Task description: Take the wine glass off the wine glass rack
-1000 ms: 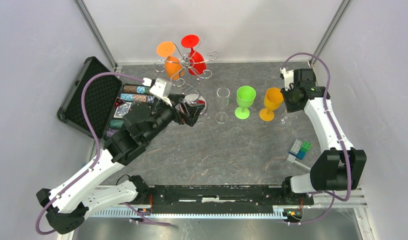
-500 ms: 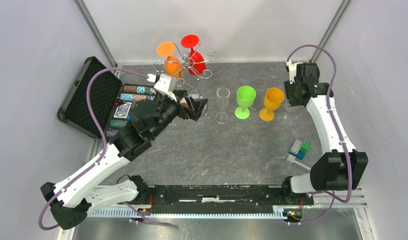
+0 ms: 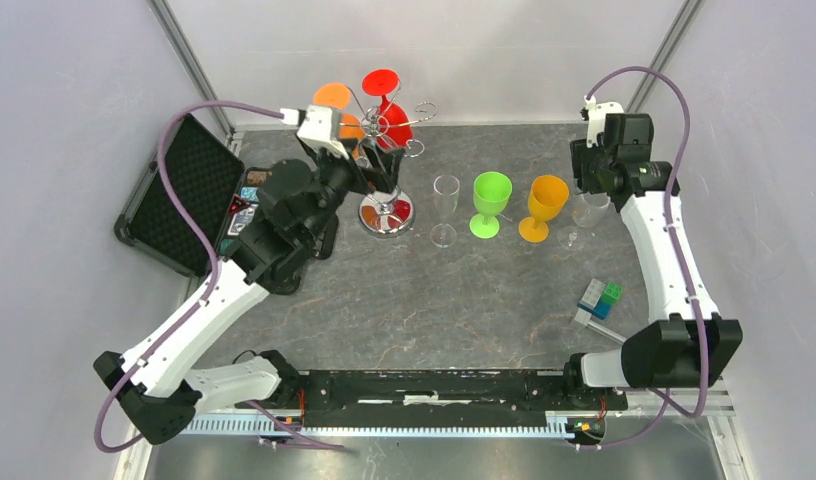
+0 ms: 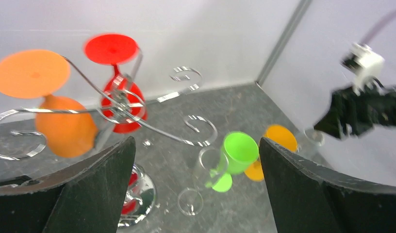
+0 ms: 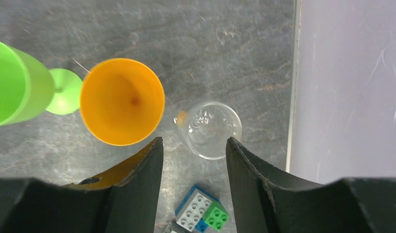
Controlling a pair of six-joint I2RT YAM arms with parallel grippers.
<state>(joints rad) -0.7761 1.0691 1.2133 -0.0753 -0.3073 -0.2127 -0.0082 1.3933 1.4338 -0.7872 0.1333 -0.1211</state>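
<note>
The chrome wine glass rack (image 3: 402, 123) stands at the back of the table on its round mirrored base (image 3: 386, 214). An orange glass (image 3: 331, 97) and a red glass (image 3: 392, 128) hang from it upside down. In the left wrist view the orange glass (image 4: 64, 127) hangs left of the rack's centre (image 4: 119, 103) and the red glass (image 4: 122, 105) just behind it. My left gripper (image 3: 377, 175) is open and empty, level with the scroll arms, just in front of the rack (image 4: 196, 194). My right gripper (image 3: 591, 190) is open and empty above a clear glass (image 5: 208, 128).
A clear glass (image 3: 445, 205), a green glass (image 3: 491, 200), an orange glass (image 3: 544, 205) and another clear glass (image 3: 585, 213) stand in a row right of the rack. Toy bricks (image 3: 601, 298) lie near the right arm. An open black case (image 3: 184, 195) lies at the left.
My left gripper has risen and moved back to the height of the rack's arms. My right gripper has lifted and drawn back a little from the clear glass.
</note>
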